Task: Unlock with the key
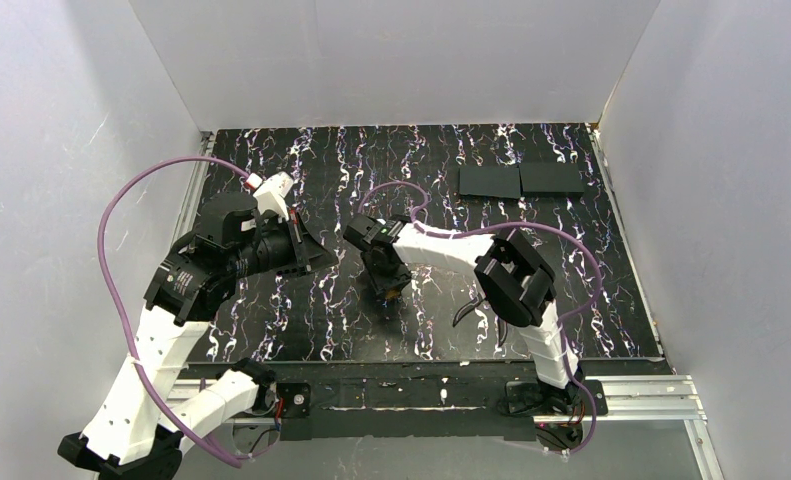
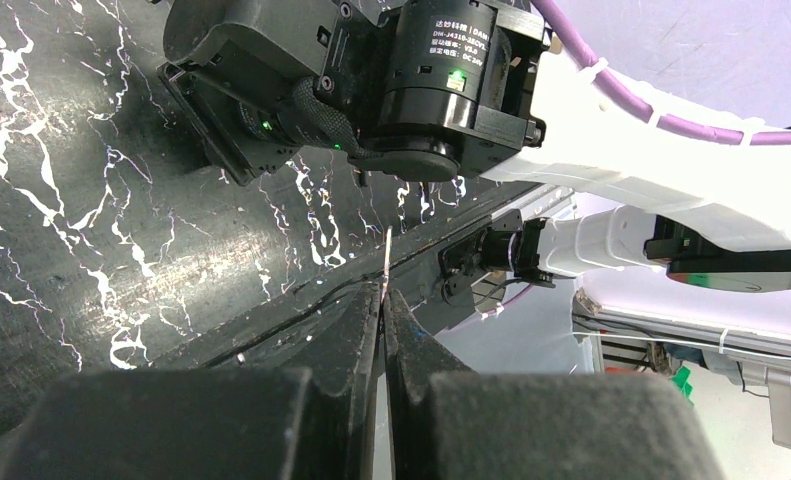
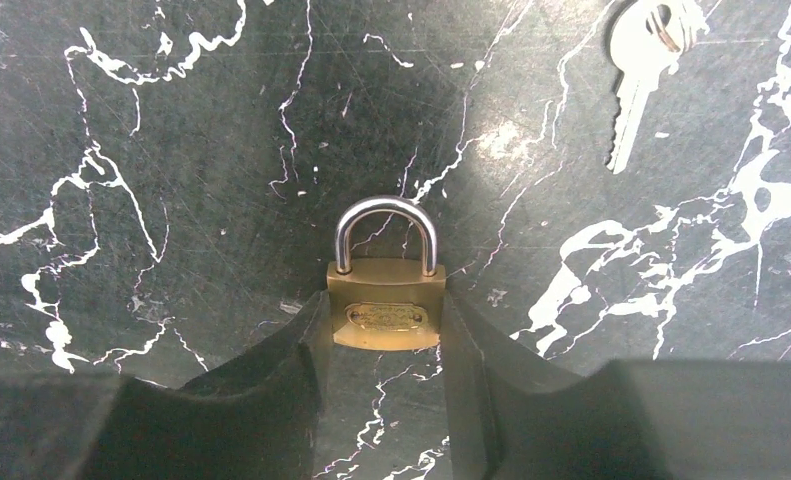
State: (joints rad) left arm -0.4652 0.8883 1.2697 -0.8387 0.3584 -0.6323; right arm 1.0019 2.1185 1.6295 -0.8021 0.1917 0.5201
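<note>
Left tool [image 2: 383, 300] pinched shut on what seems the key [image 2: 387, 255], seen edge-on — light, stiff, slippery, best gripped by its head. Right tool [image 3: 384, 330] clamps the padlock [image 3: 387, 285].

I work in a robotics lab cell: plain white panels [image 1: 391, 60] wall in a black marbled table [image 1: 571, 250], an aluminium rail [image 1: 641, 398] runs along its near edge, and purple cables [image 2: 741, 133] loop overhead.

Bright, even overhead light, pale walls [image 1: 371, 60] washed out, soft glare patch on the black white-veined marble-look worktop [image 3: 501, 140], thin dull-metal key [image 2: 386, 262] glinting edge-on, black fingers [image 3: 271, 400] of the right claw [image 3: 383, 305] blurred, shadowed
</note>
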